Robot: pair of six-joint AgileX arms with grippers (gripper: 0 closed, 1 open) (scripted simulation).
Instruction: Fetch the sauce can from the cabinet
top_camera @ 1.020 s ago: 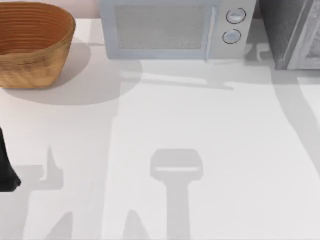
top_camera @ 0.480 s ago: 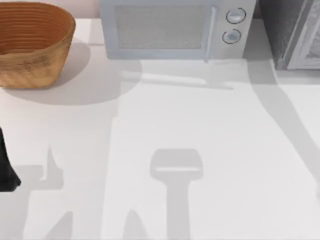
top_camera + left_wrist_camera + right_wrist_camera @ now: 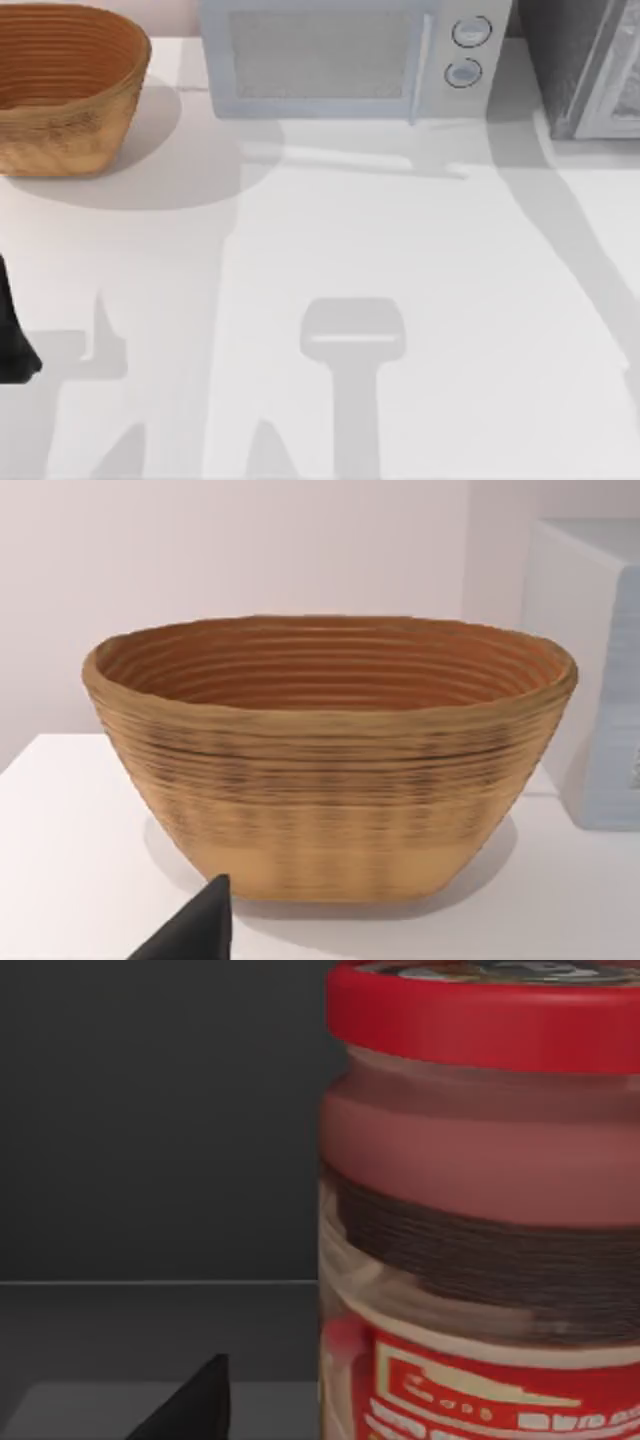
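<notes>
So the right gripper (image 3: 190, 1405) is reaching into the cabinet (image 3: 590, 70), sauce can (image 3: 480, 1210) close ahead (finger state: can't tell); next, close on it.

Basket (image 3: 330, 770): woven, coiled ridges, rough, matt, tan outside, deeper orange within. Table (image 3: 420, 260): smooth, matt white. Microwave (image 3: 350, 60): smooth pale casing, plastic-looking, fine mesh texture on door window, two round knobs with slight sheen. Cabinet (image 3: 580, 60): dark grey, speckled, stone-like, matt; interior wall dark, flat. Can (image 3: 480, 1220): glossy red rim, clear glassy-looking side, dark band, printed red and yellow label. Left arm (image 3: 12, 330): black, matt.
</notes>
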